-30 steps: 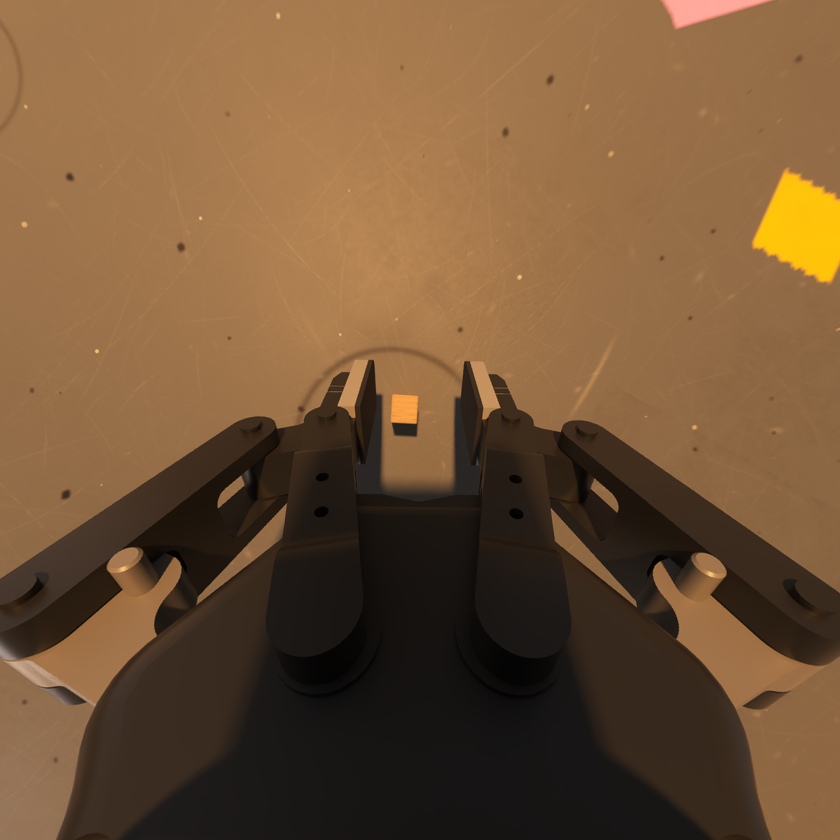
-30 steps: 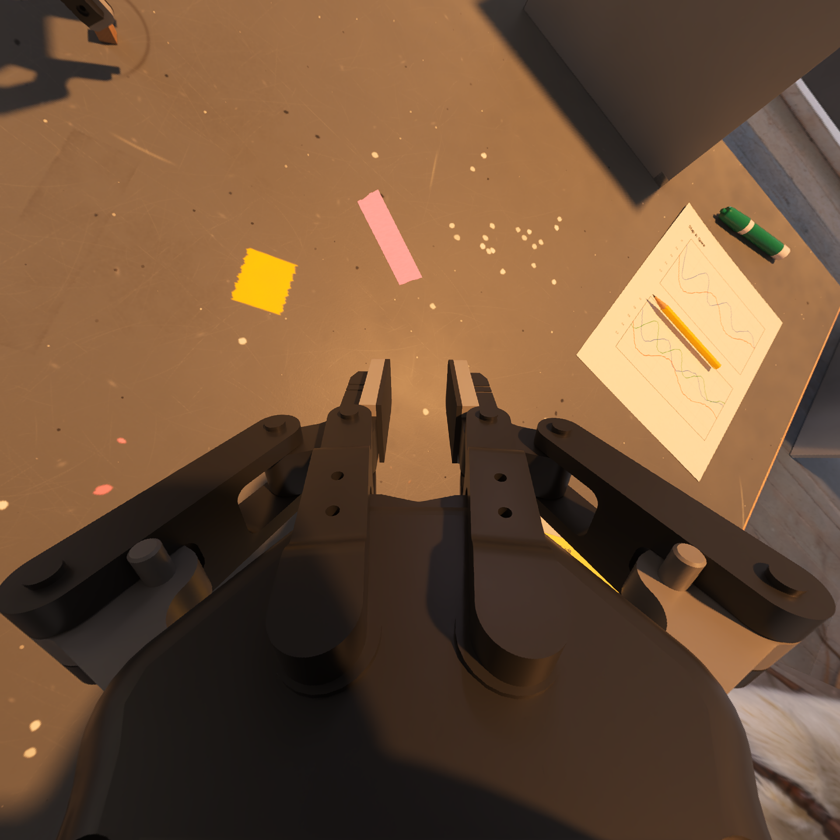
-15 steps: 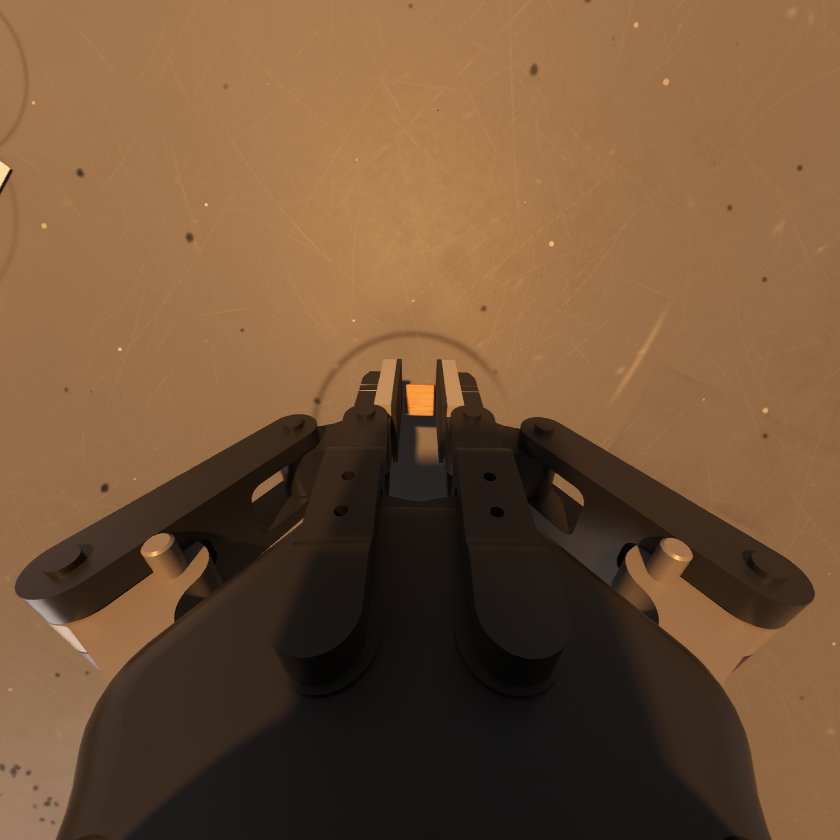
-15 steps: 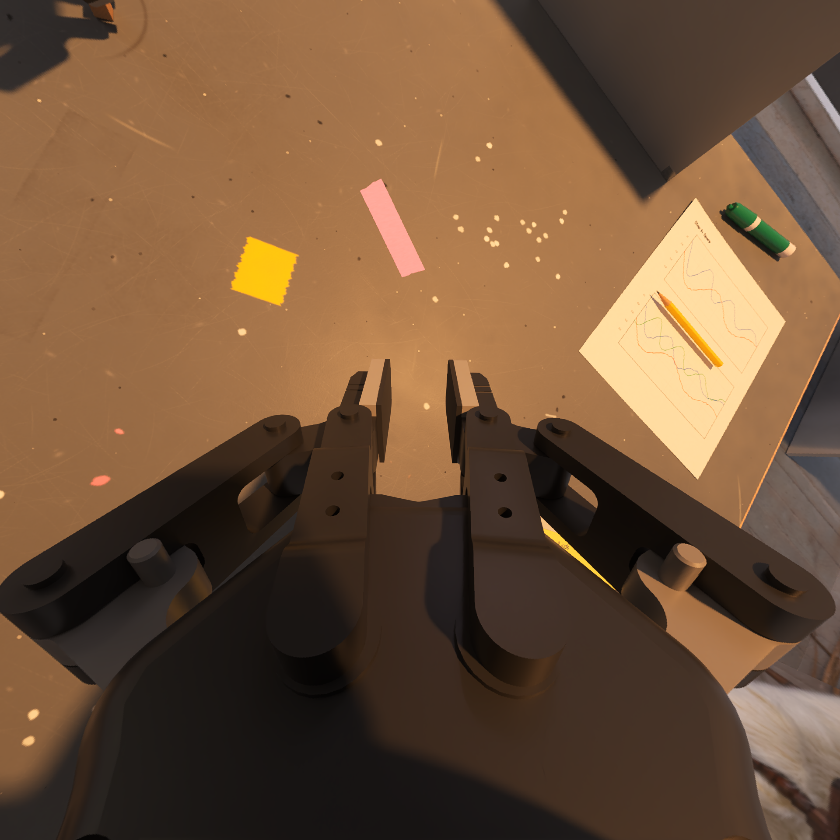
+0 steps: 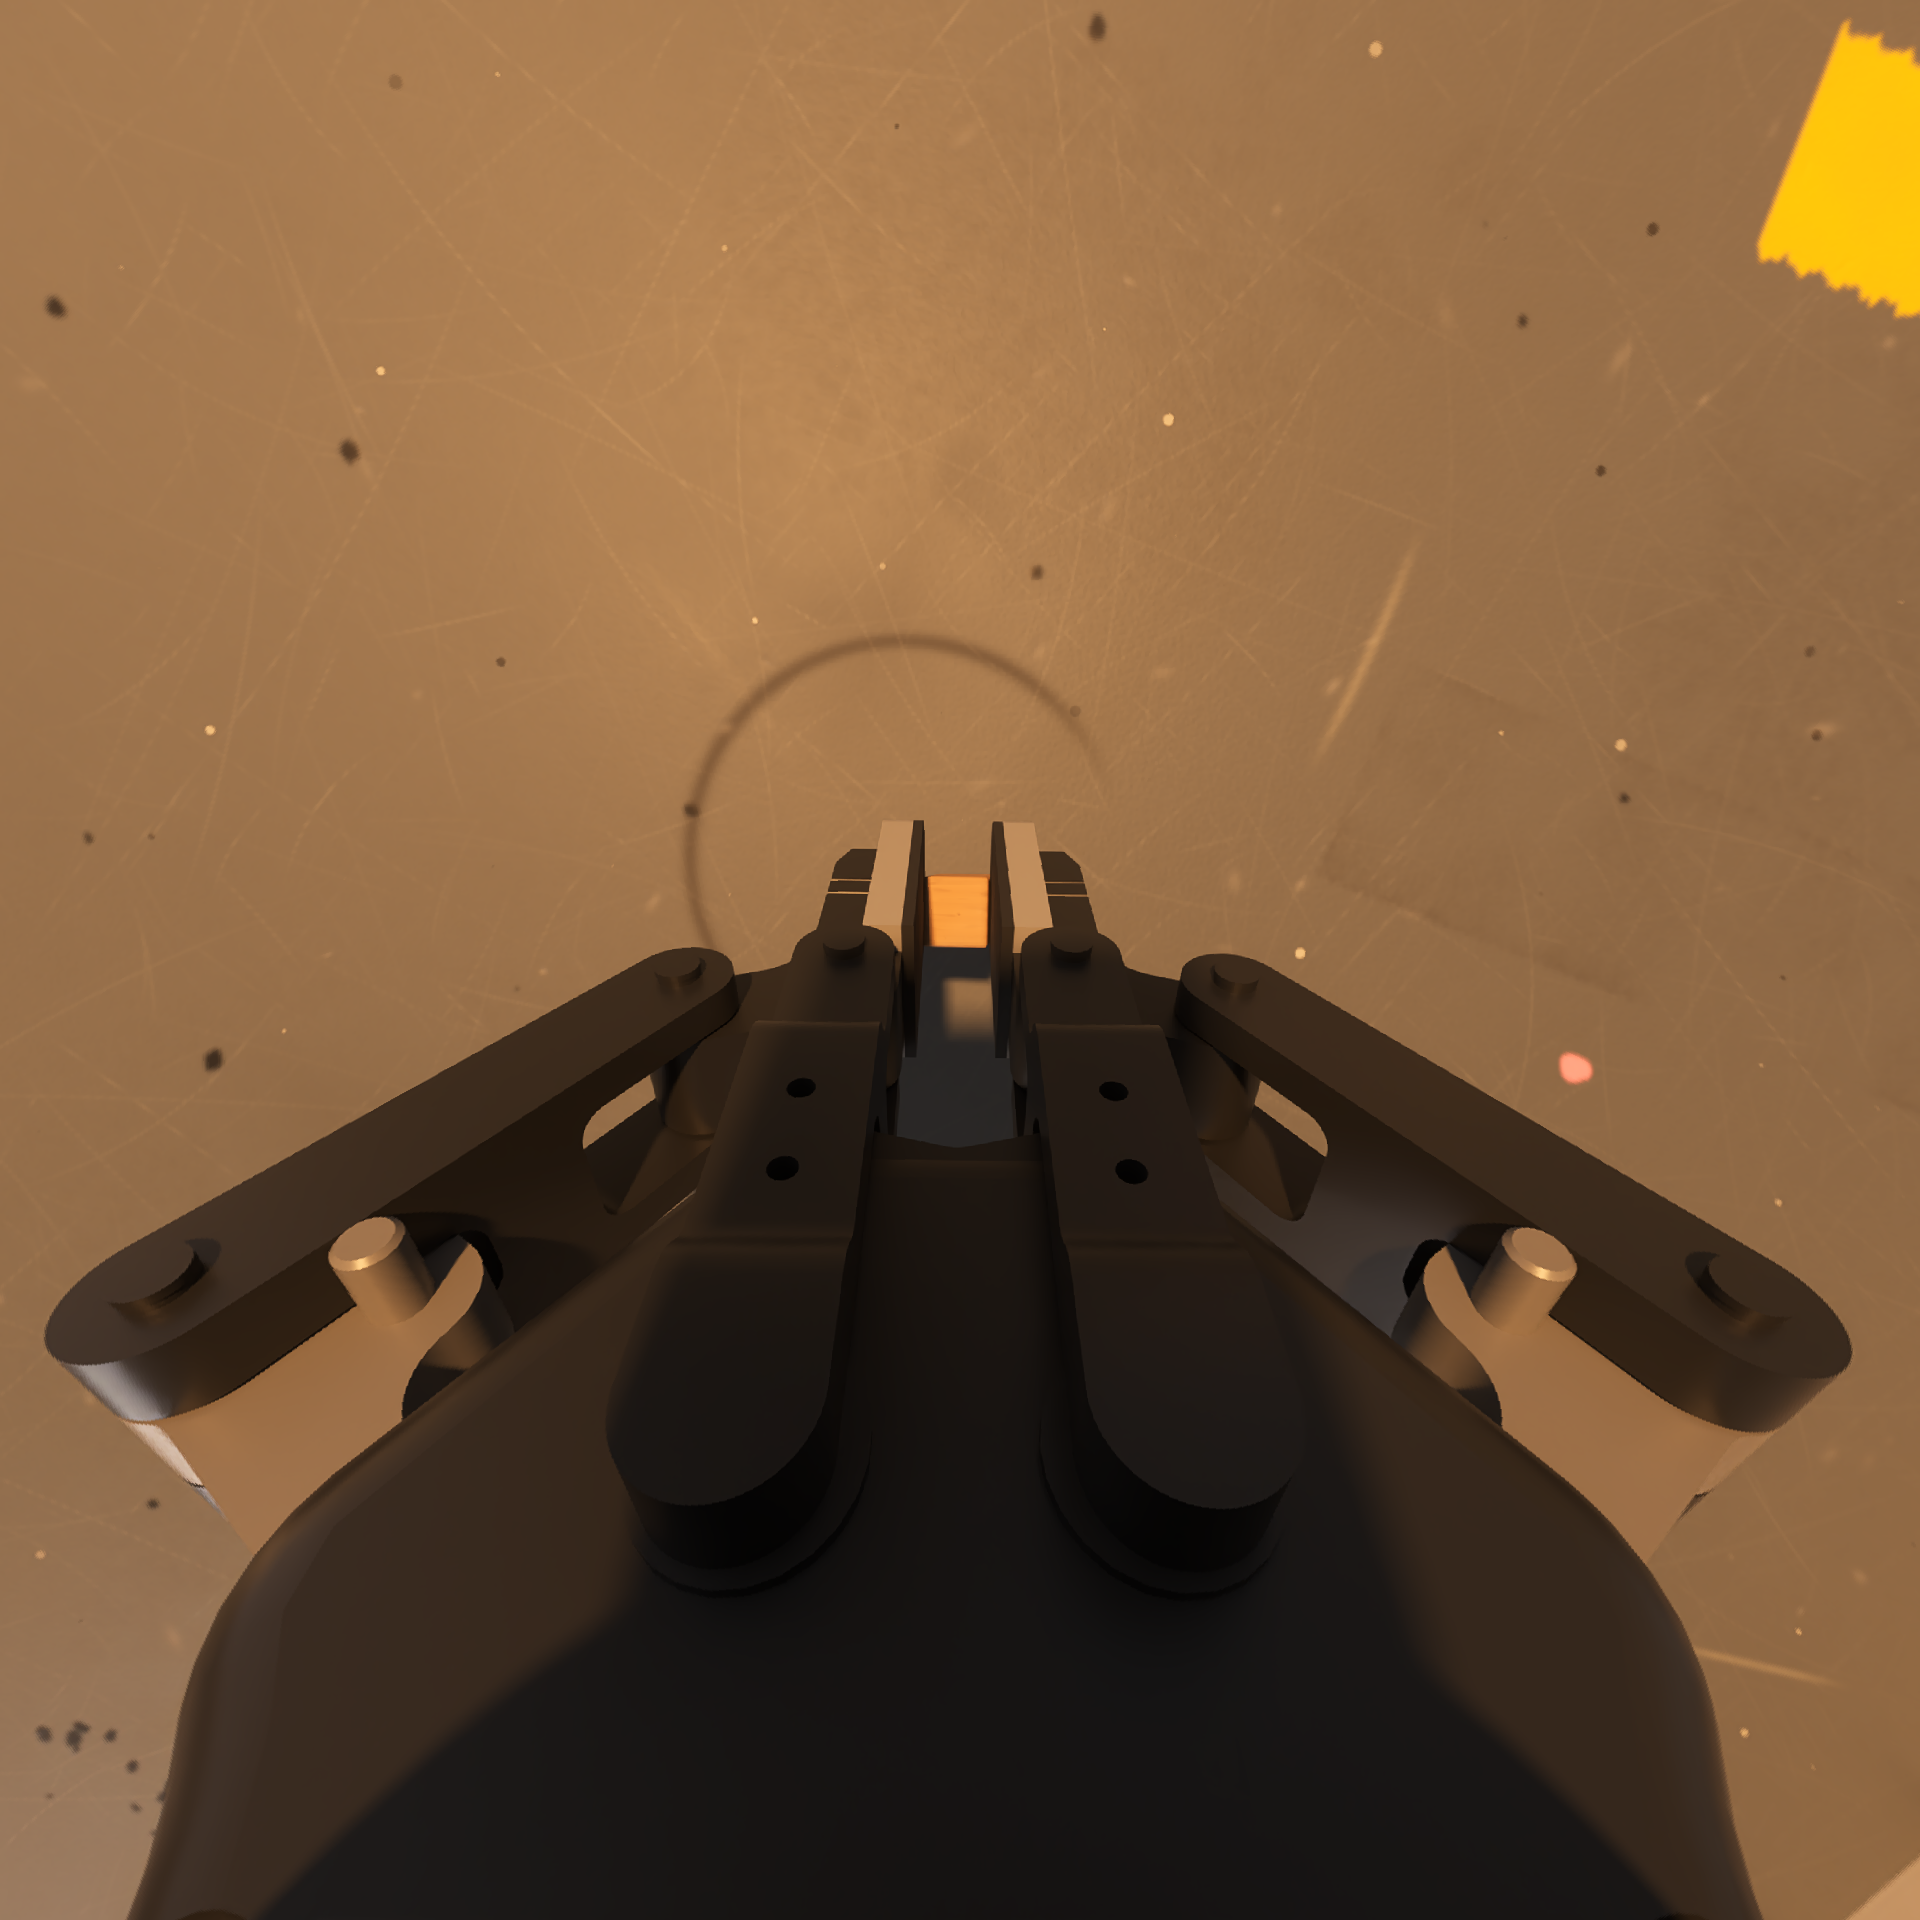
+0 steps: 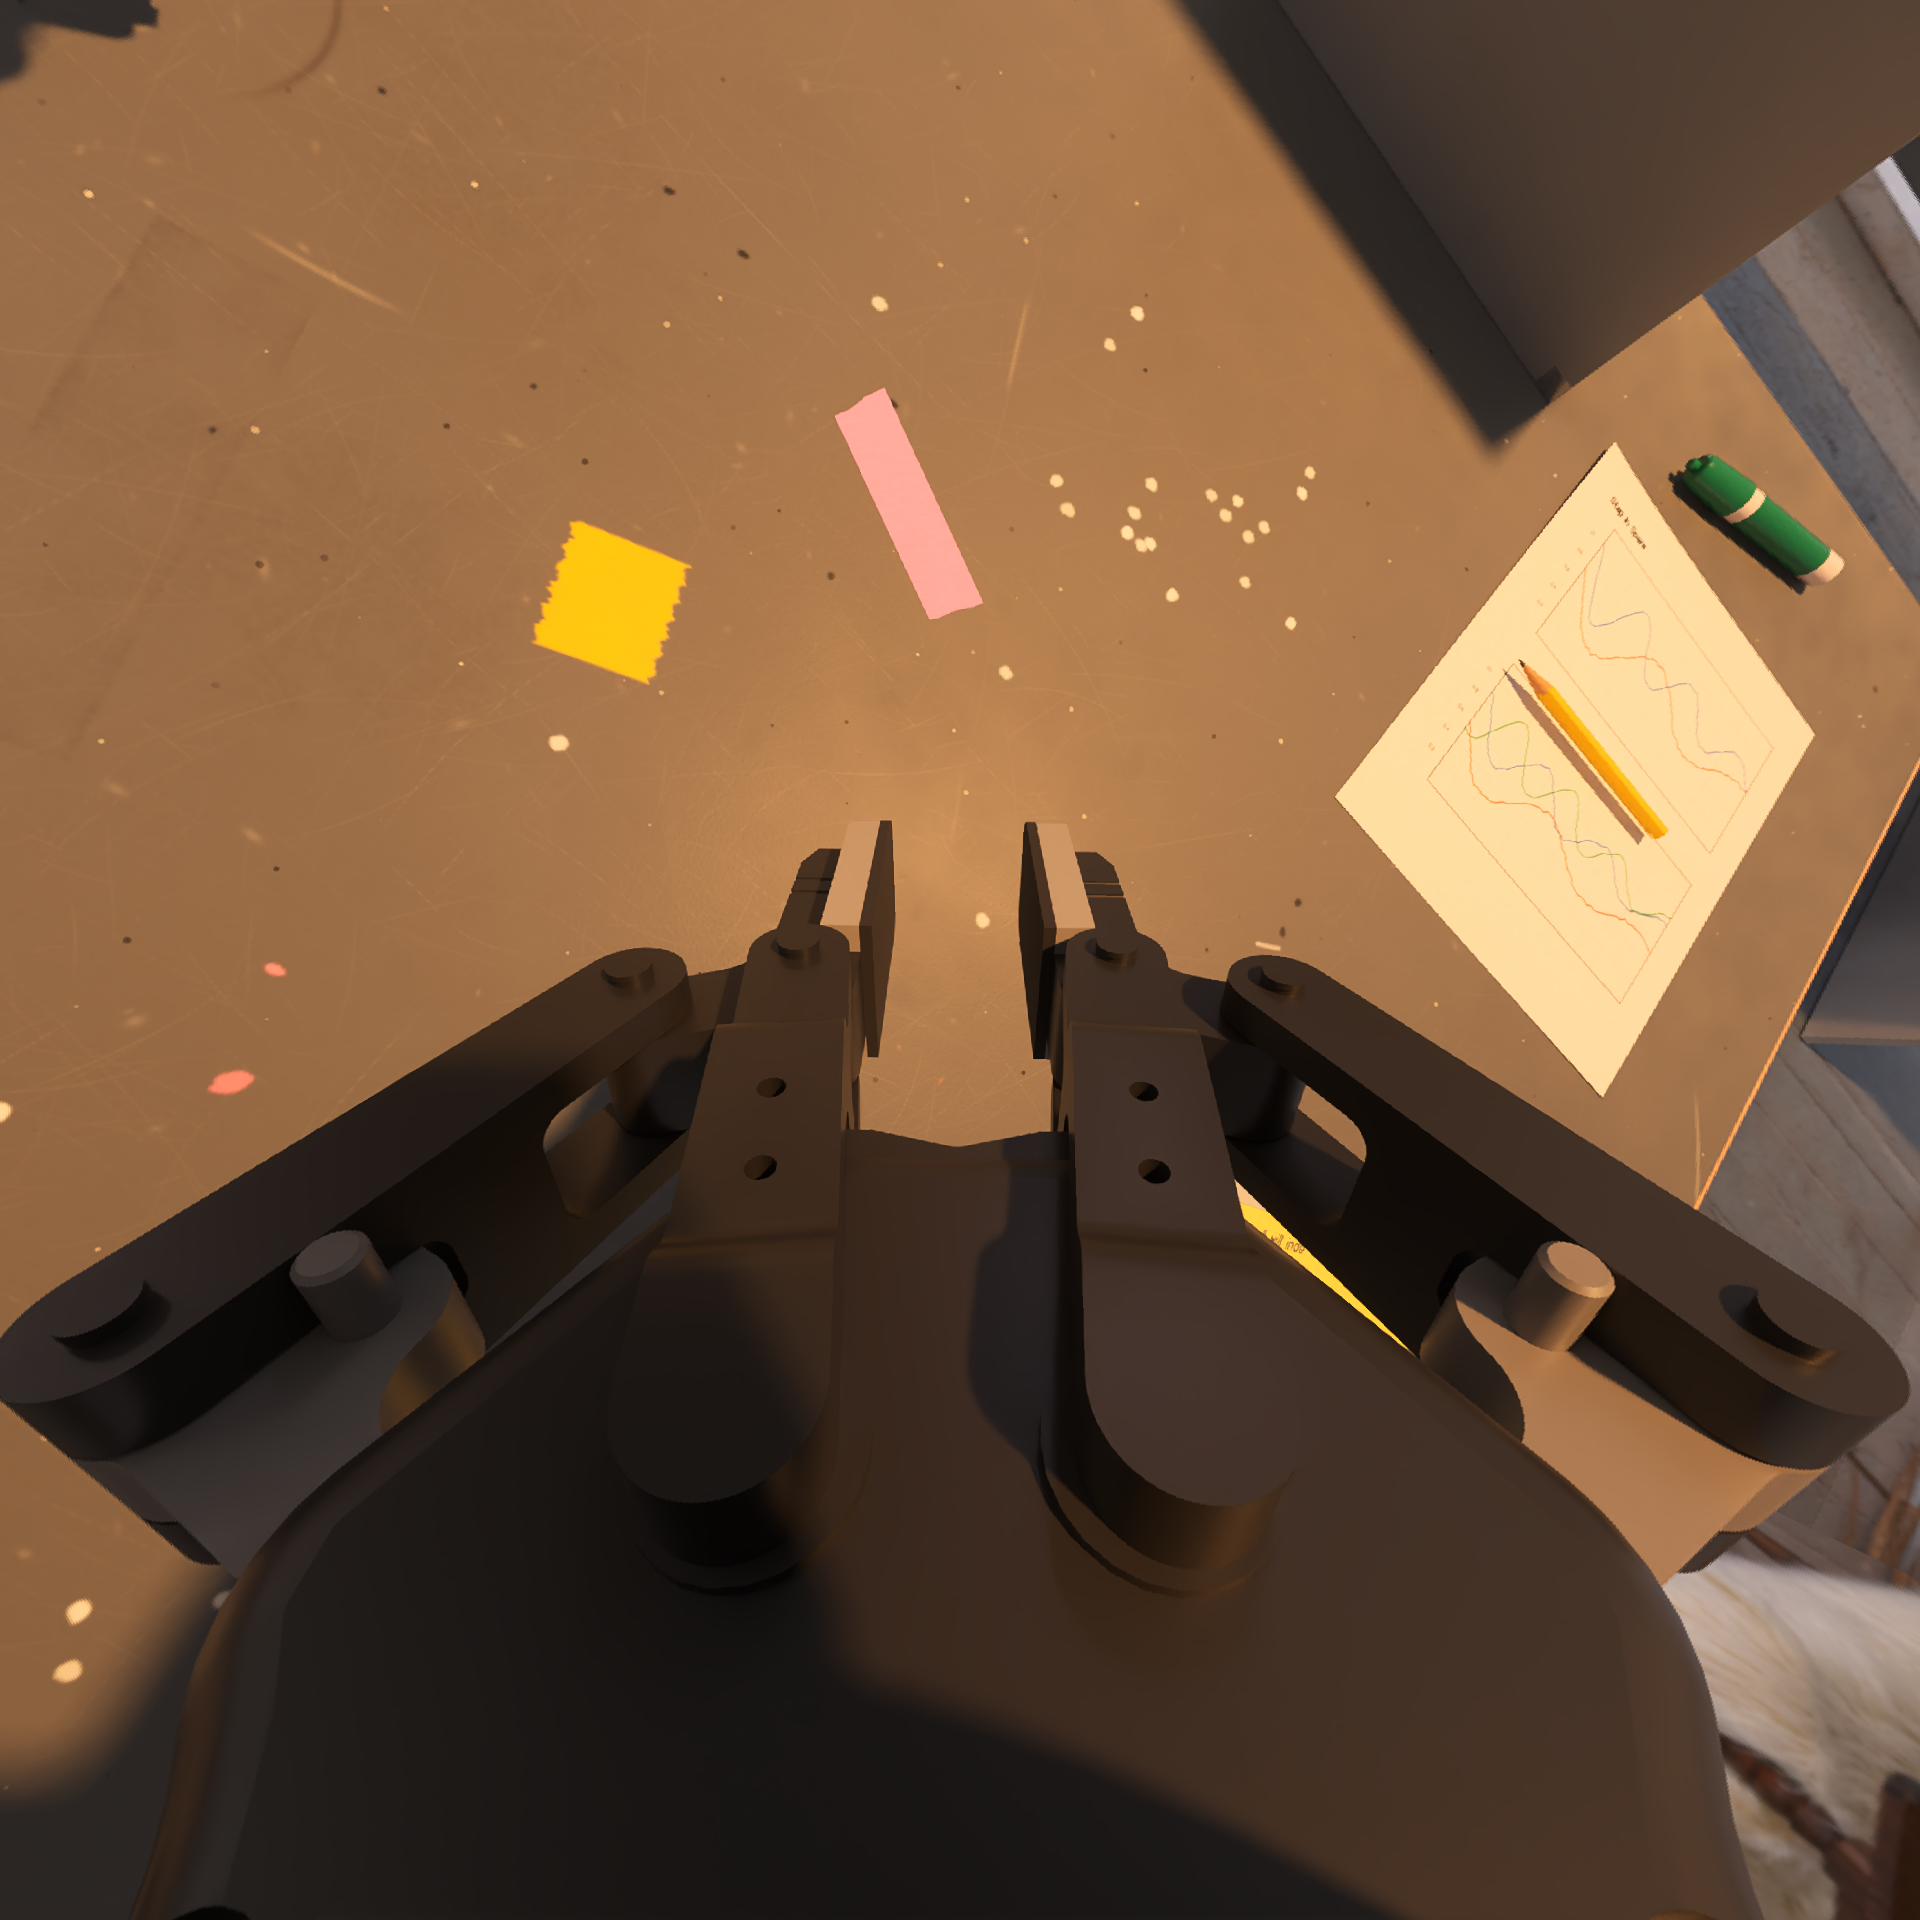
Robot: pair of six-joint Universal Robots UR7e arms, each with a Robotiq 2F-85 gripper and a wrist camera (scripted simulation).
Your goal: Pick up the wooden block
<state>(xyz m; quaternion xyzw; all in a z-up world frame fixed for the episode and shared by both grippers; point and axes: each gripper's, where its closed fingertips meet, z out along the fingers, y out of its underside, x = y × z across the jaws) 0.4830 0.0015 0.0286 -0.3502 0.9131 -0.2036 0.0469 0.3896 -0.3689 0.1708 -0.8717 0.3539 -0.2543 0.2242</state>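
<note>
The wooden block is a small orange cube. In the left wrist view it sits clamped between my left gripper's two pads and is held above the brown table, over a dark ring mark. My right gripper is open and empty above the table. The block does not show in the right wrist view.
A yellow paper scrap and a pink strip lie flat on the table. At the right are a sheet with graphs, a pencil on it, a green marker and the table's edge. A dark box stands at the back right.
My left gripper closed on the block one second ago to half a second ago, then rose with it; the table looks farther away and the yellow scrap came back into view. The right gripper barely moved.
</note>
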